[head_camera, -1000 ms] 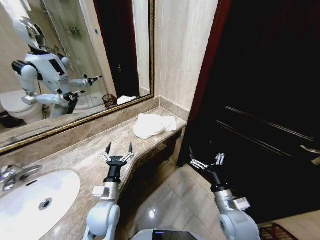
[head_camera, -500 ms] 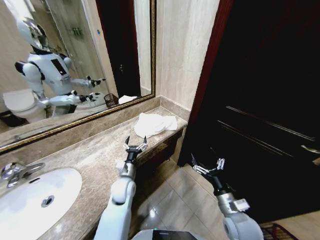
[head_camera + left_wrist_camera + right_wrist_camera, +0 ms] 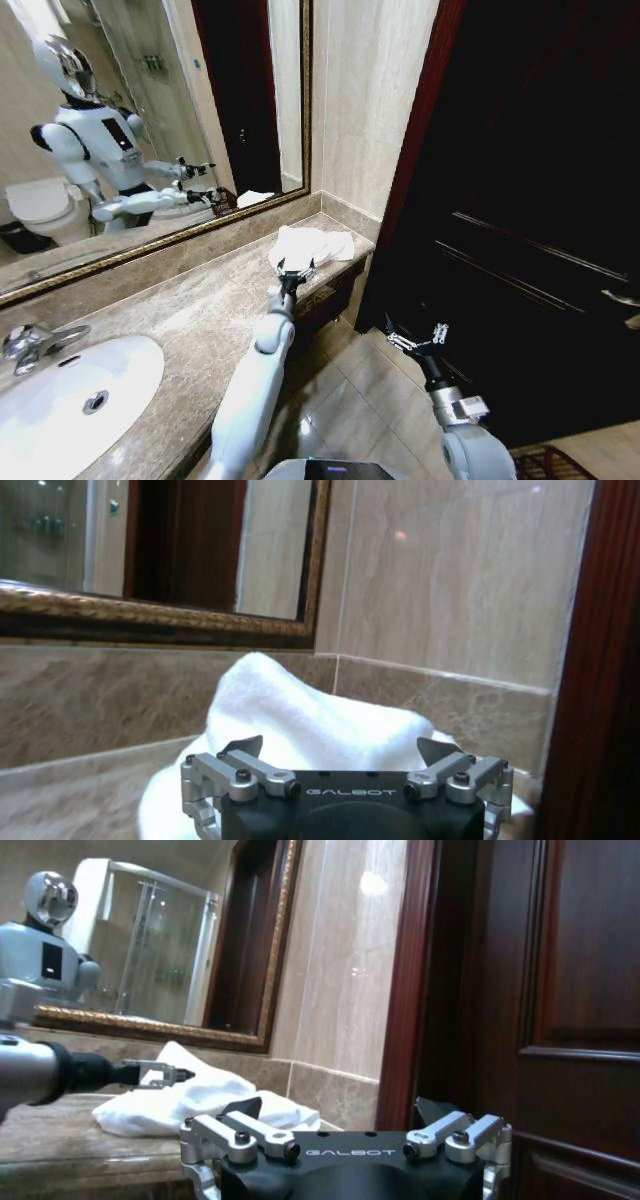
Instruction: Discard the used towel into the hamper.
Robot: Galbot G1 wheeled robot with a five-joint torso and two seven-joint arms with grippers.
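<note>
L claw (image 3: 295, 266) is stretched out over the marble worktop (image 3: 190, 305), fingers spread wide, nothing in them, tips right at the near edge of the white towel (image 3: 310, 248). Towel sits crumpled at the far end of the worktop, in the corner by the wall, under the mirror (image 3: 150, 120). From the left wrist view the towel (image 3: 310, 727) humps up just ahead of the open jaws, so the claw looks lined up but not yet closed on cloth.

R claw (image 3: 417, 338) hangs idle low over the floor tiles by the dark door (image 3: 520, 220), also open and empty.

Risks from here, as I judge them:
- Shallow bite: if the claw shuts on just the near fold, cloth may slip out or it lifts w/ only a corner, rest dragging along the worktop.
- Pushing: fingers coming in flat could shove the towel back against the wall rather than straddle it.
- Too low: tips may scrape stone before closing.
- Arm is near full reach, so little margin to correct.
- Trailing cloth could snag the worktop edge on the way out.

Hamper's place relative to the robot can't be told; a dark basket reflection (image 3: 222, 201) shows in the mirror.
</note>
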